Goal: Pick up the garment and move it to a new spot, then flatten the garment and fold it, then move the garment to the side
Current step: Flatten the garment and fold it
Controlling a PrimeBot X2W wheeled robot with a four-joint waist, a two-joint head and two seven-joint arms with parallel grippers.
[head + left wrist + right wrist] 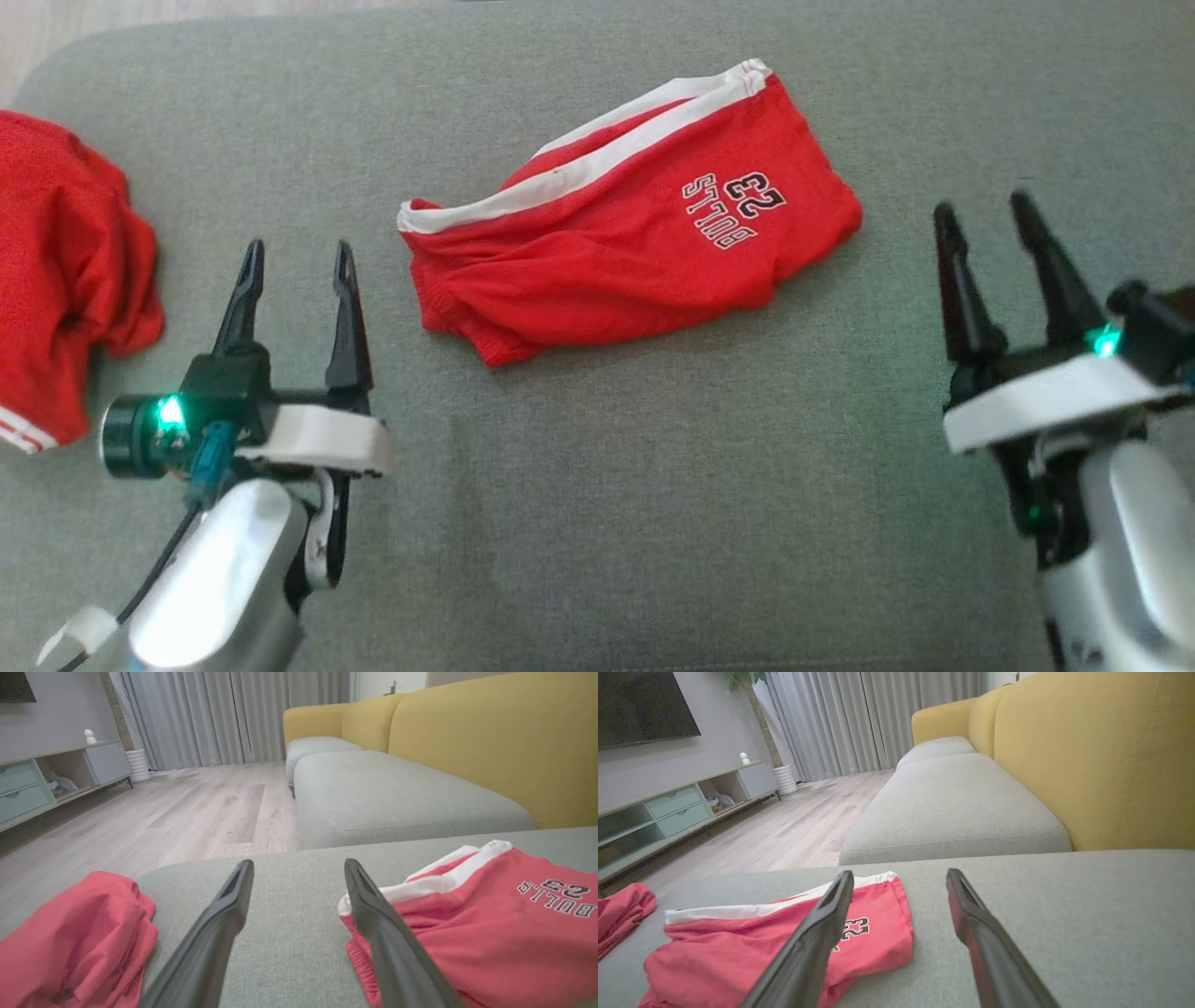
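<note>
The garment (616, 252) is a pair of red shorts with white stripes and black "BULLS 23" lettering, lying folded on the grey cushion in the middle of the head view. It also lies at the right in the left wrist view, garment (490, 924), and at the lower left in the right wrist view, garment (752, 952). My left gripper (297, 257) stands open to the garment's left, apart from it, empty. To the garment's right my right gripper (985, 210) is open and holds nothing. The wrist views show each pair wide apart: left gripper (299, 868), right gripper (901, 877).
A second red garment (65, 271) lies crumpled at the cushion's left edge, red garment (70, 942). The grey cushion (653, 485) spreads bare in front. Beyond it are another grey seat (392, 793), the yellow sofa back (1101, 756) and wood floor (196, 812).
</note>
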